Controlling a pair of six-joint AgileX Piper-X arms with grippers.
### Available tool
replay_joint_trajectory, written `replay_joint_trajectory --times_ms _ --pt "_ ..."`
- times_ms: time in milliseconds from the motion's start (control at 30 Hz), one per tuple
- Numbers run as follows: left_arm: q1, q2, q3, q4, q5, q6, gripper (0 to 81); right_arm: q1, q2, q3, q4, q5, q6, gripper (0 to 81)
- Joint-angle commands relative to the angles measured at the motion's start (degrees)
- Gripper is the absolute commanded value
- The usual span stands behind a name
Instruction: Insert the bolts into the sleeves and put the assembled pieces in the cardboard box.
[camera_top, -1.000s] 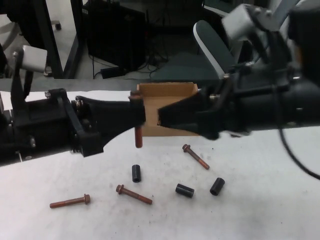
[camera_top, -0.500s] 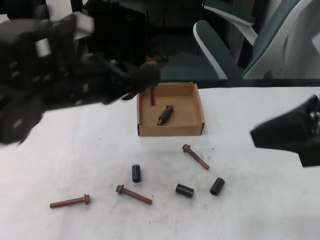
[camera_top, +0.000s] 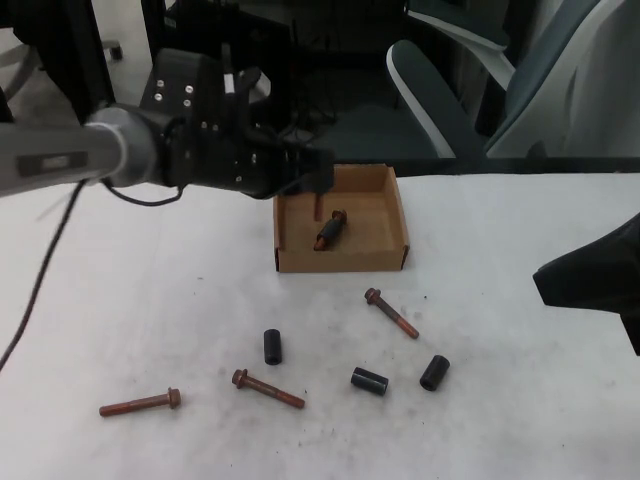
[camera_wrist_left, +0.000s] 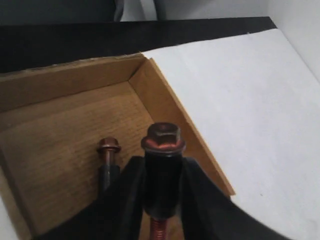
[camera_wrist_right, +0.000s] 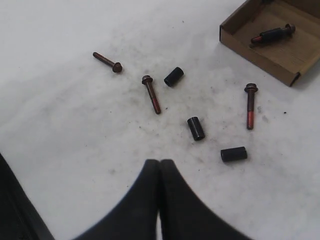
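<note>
Pinched upright in the left fingers (camera_wrist_left: 125, 200), just above the open brown cardboard box (camera_top: 340, 262): a rusty red bolt pushed through a short black sleeve (camera_wrist_left: 162, 155), head on top. Lying flat inside the box: another red bolt already in its black sleeve (camera_top: 331, 229). In front of the box, on the white bench (camera_top: 520, 430): three loose rusty red bolts (camera_top: 391, 312) (camera_top: 267, 389) (camera_top: 140, 403) and three small black tube sleeves (camera_top: 273, 346) (camera_top: 369, 380) (camera_top: 434, 372), none touching. Well off to the right of the box, above the bench: right fingers (camera_wrist_right: 145, 200), pressed together, holding nothing.
</note>
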Motion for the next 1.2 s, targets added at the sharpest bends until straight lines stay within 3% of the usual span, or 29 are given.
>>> replay_joint_trajectory --times_ms 0,200,400,600,667,933,1167 --pt "0.14 1.24 -2.92 -0.22 -0.16 0.61 0.8 -0.29 -0.53 -0.26 0.16 -0.42 -0.5 0.2" --pt "0.03 4.59 -7.54 4.9 -0.21 0.61 0.5 -0.29 -0.53 -0.26 0.16 -0.42 -0.77 0.2" --pt "0.03 4.66 -7.54 10.08 -3.76 3.43 8.3 -0.29 -0.53 -0.26 0.16 -0.42 -1.16 0.2" --pt "-0.16 4.66 -7.54 10.72 -2.71 1.77 33.0 -0.29 -0.53 -0.26 0.16 -0.42 -1.16 0.2" --pt "-0.14 4.66 -7.54 10.72 -2.71 0.17 35.6 -0.29 -0.53 -0.26 0.16 -0.42 -1.16 0.2" --pt "-0.14 0.68 -7.54 17.41 1.1 -0.46 32.3 -0.29 -0.53 -0.26 1.23 -0.42 -1.15 0.2" --pt "0.02 -7.45 -7.33 32.23 3.0 8.72 2.0 -0.29 -0.53 -0.26 6.12 -0.42 -1.15 0.2"
